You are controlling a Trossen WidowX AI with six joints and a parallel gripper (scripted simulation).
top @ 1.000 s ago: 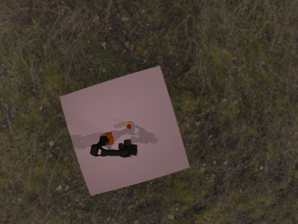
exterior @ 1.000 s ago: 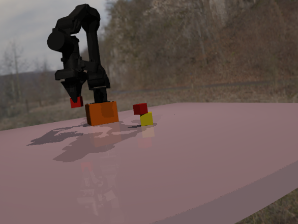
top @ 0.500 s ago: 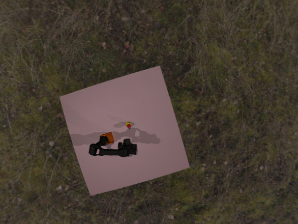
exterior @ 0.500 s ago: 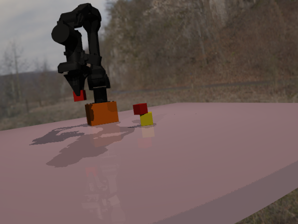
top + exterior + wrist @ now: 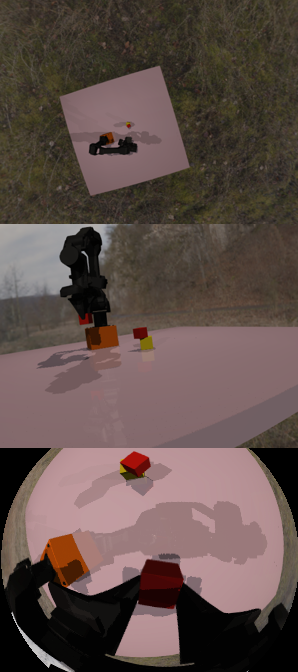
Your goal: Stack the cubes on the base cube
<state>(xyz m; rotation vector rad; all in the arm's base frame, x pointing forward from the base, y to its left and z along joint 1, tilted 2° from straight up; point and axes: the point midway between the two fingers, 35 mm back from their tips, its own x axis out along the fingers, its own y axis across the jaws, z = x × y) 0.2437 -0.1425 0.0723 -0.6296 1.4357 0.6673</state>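
While the end effector point(image 5: 86, 318) point(image 5: 160, 583) pinches one red cube point(image 5: 87, 318) point(image 5: 161, 584) (dark-faced), another caps yellow.

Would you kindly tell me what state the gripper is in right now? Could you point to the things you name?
Gripper point(image 5: 85, 318) point(image 5: 160, 583): closed on a red cube point(image 5: 88, 319) point(image 5: 161, 577), held up off the pink tabletop point(image 5: 142, 96) point(image 5: 203, 366) point(image 5: 220, 593).
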